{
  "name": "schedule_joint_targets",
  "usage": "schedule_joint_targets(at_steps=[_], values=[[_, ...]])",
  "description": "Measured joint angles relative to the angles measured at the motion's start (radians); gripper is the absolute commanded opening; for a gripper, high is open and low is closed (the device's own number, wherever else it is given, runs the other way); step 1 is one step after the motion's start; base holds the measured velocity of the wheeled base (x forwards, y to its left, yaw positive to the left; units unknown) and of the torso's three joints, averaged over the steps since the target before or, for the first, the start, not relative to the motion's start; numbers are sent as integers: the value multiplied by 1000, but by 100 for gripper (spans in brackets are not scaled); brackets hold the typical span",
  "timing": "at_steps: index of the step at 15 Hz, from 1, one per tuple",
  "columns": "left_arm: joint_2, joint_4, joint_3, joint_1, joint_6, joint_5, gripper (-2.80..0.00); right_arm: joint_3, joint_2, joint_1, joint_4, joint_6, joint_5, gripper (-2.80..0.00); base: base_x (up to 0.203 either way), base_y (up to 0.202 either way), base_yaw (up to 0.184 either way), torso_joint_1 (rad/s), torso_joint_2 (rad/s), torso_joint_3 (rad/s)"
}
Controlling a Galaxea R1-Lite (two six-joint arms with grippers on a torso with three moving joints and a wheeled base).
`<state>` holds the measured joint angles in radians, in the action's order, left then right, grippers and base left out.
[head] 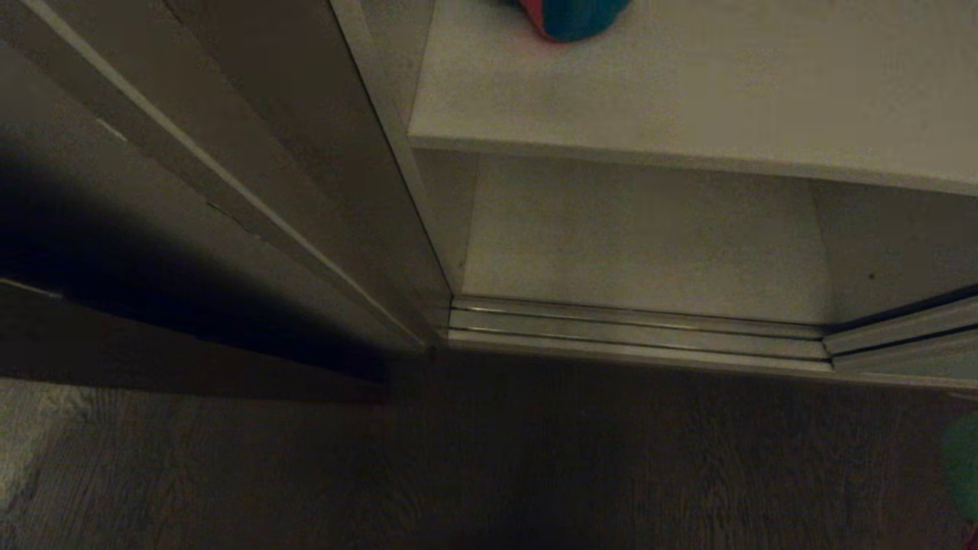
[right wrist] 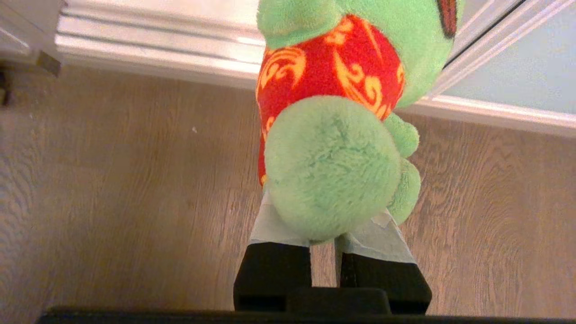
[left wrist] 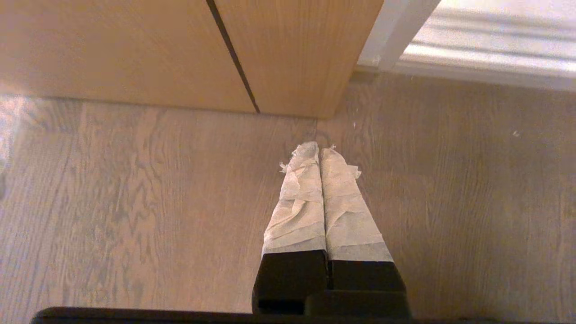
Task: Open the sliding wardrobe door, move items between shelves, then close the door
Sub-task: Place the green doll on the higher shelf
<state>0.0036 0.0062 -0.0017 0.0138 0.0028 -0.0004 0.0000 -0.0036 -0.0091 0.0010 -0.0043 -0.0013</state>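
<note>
Wardrobe interior is seen from above in the head view, with the sliding wardrobe door (head: 909, 359) pushed away to the right, only its lower corner showing on the floor track (head: 634, 325). A white upper shelf (head: 688, 99) lies at the far side, and the lower shelf (head: 649, 244) is open beneath it. A teal-blue bear (head: 574, 17) with a red belly sits at the far edge of the upper shelf, mostly cut off by the frame.

The right gripper (right wrist: 324, 234) is clamped on a green frog (right wrist: 335, 135) in a red patterned garment, held over the wooden floor (right wrist: 112, 180) just short of the track. The left gripper (left wrist: 320, 155) is pressed together and holds nothing, pointing at the floor near a brown wooden panel (left wrist: 135, 49).

The step in hand appears to be the transfer of the frog between shelves, with the door already open. The next move probably calls for the frog to be carried onto a shelf and released, then the door drawn shut.

Neither arm is shown in the head view; only a green blur at its right edge hints at the frog. The frog's face is cut off, and the fingertips are hidden behind the plush.
</note>
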Motion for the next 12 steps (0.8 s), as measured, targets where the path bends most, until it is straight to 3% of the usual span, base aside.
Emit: schedule_joint_targets(at_steps=[12], values=[[0,0,0,0,-1,0,-280,0,0,0,0,0,0,-280,0,0,0,3,2,205]])
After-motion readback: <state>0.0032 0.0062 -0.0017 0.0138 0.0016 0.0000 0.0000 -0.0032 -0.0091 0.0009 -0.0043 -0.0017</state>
